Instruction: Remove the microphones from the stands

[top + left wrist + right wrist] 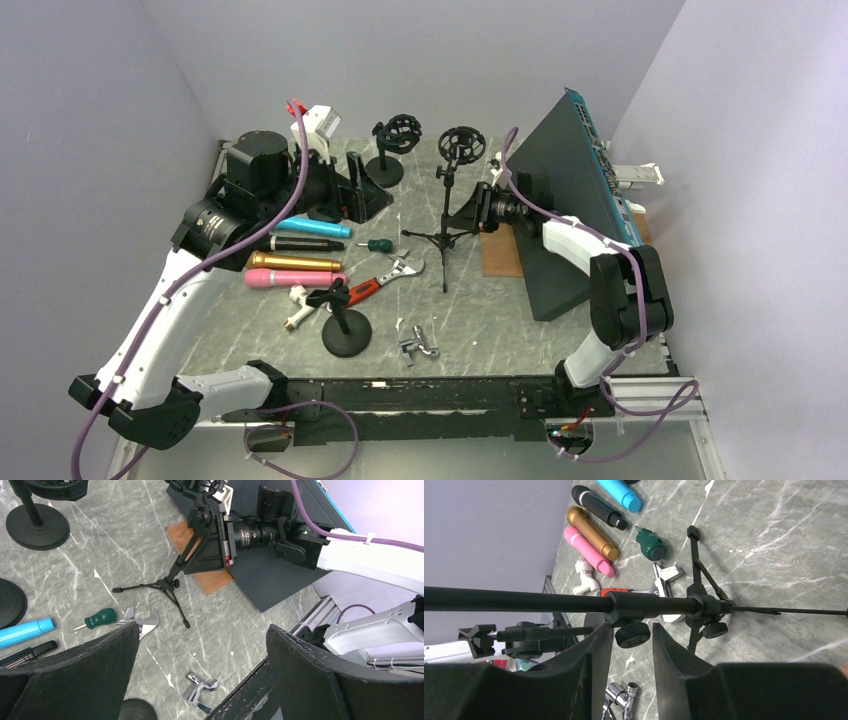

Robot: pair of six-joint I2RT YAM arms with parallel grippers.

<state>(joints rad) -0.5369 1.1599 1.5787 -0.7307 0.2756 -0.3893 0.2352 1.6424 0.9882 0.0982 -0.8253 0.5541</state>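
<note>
Steadying the tripod stand, by the look of it: right claw straddles the collar knob, clenched or not I cannot tell. Left claw hangs released alongside, likely for the lift. Microphones are visible on the table; the shock mount up top looks empty.

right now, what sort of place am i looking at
Likely a robot lab test cell: plain walls box in a marble-look table, arms bolted at its edge, loose microphones and tools as props.
</note>
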